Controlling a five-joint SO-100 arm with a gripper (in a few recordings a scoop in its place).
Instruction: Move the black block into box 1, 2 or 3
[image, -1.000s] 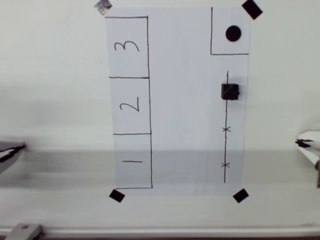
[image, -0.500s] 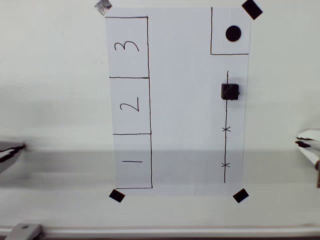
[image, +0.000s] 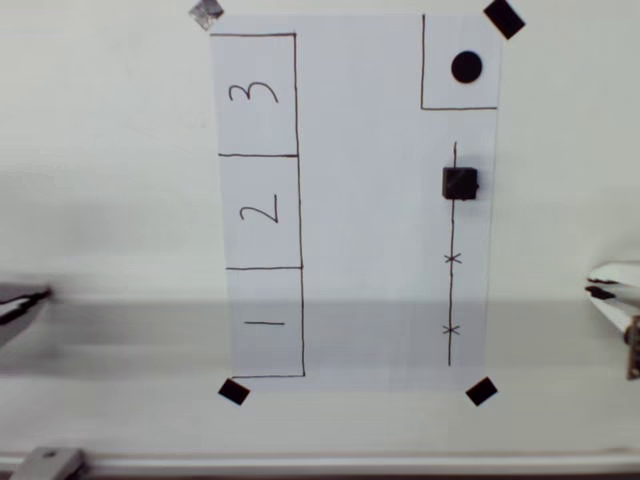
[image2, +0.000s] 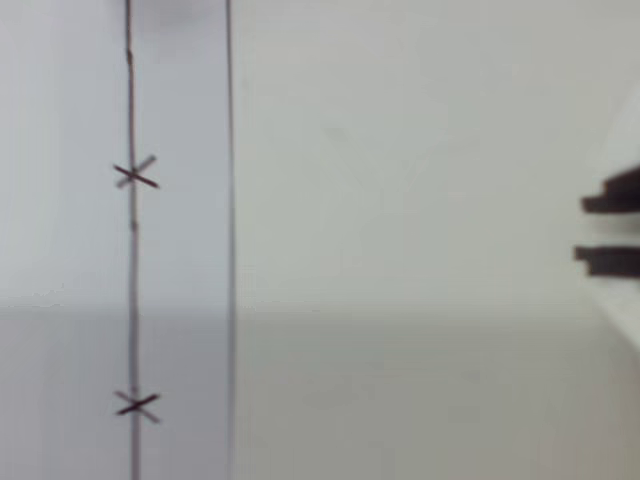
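Black block (image: 460, 183) sits on the drawn line, right-center of the overhead view, untouched. Gripper (image: 607, 290) at the right edge, jaws nearly closed, empty. Risk: a narrow opening nudges the cube aside, away from box 1 (image: 266, 322).

Your overhead view is bright and unevenly lit, but soft. A broad grey shadow band crosses the bench (image: 120, 330) and the paper's (image: 370, 200) lower part. Wrist view is blurrier: the end effector (image2: 608, 232) at the right edge is out of focus, and the same shadow edge runs across.
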